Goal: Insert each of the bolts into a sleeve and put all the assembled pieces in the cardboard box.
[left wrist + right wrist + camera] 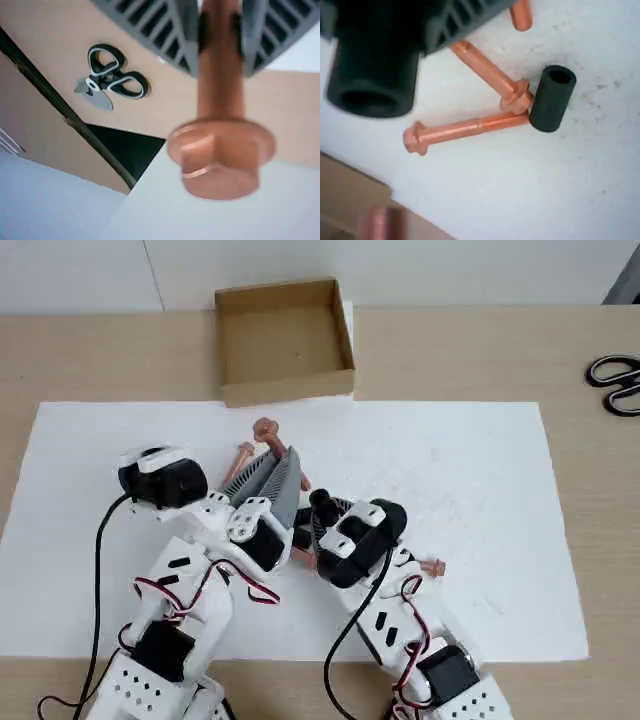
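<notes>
While the cardboard box [290, 388] sits at the white paper's [480, 520] far edge, your left arm [185, 585] and right arm [400, 625] crouch together over the sheet: left gripper [275, 458] clenched on a copper bolt [220, 125], flanged head outward, right gripper [318, 515] grasping a black sleeve [370, 75] just beside.
</notes>
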